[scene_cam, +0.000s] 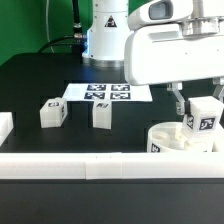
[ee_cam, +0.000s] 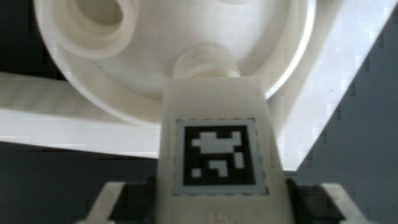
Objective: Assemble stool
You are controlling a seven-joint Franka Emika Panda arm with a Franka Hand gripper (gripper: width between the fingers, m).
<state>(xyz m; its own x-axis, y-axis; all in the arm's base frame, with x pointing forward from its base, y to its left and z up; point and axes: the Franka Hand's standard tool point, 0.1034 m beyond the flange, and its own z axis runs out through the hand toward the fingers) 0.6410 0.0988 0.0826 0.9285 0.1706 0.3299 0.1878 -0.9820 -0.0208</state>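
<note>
The exterior view faces the arm [scene_cam: 105, 25] across the counter [scene_cam: 30, 85]. Close up, the wrist view shares its leg [ee_cam: 217, 110] and seat [ee_cam: 80, 70].

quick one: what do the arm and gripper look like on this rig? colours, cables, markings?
Arm: glossy white rounded shells, with a black cable behind its base. Gripper: boxy white housing, slim pale grey fingers. No markings legible on either.

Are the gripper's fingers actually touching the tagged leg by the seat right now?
Touching. The wrist view shows the gripper with its fingers pressed against both sides of the leg, no gap, the leg's far end at the seat.
</note>
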